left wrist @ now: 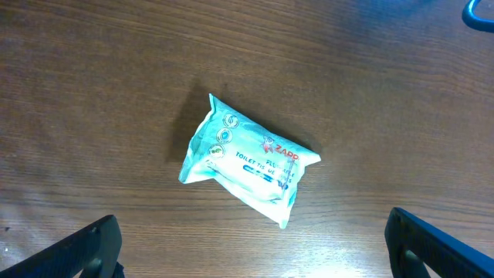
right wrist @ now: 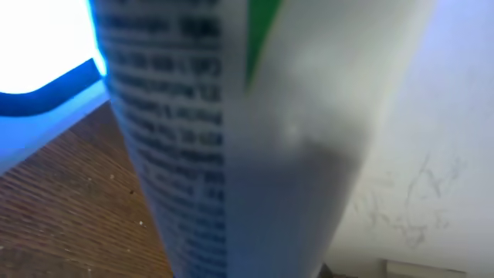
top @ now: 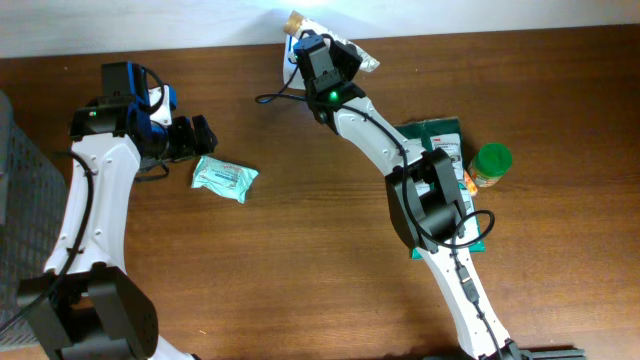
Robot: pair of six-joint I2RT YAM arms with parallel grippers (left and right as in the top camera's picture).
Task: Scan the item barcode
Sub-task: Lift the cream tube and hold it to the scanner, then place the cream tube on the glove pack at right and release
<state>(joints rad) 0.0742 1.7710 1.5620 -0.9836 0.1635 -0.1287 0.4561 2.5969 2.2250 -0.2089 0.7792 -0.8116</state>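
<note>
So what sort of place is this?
Probably a mock shop checkout: a wooden table with packaged goods, a tissue pack, a green-lidded jar, and a white packet held up.

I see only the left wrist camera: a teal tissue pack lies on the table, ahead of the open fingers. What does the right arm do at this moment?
Observer: The right gripper is shut on a white pouch, held at the far table edge.
Operator: Is the print of the pouch visible anywhere?
Observer: Yes. The right wrist view shows blurred lines of black text and a green stripe on it, but no barcode can be made out.
Operator: Are there other items on the table?
Observer: A green-lidded jar stands beside a dark green packet, which lies partly under the right arm.
</note>
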